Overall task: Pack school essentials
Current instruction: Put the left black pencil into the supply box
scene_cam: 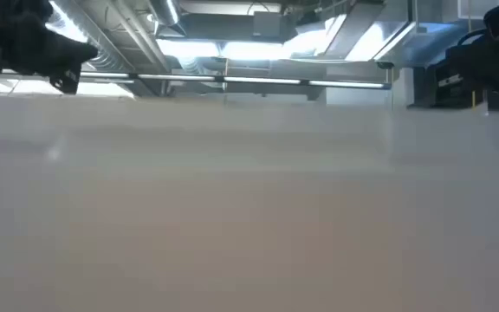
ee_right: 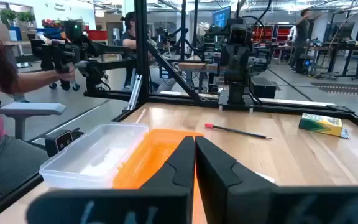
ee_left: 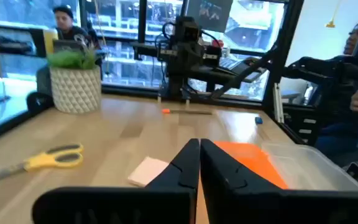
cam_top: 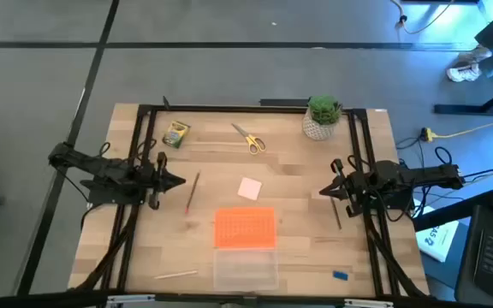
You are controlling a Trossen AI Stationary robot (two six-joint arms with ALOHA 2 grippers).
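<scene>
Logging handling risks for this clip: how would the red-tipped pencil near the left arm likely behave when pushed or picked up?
The pencil is thin and looks round, so a sideways nudge would probably roll it across the bare table. It looks stiff and light. Lying flat on the wood, it offers little height, so the left claw, now shut, might struggle to get under it.
</scene>
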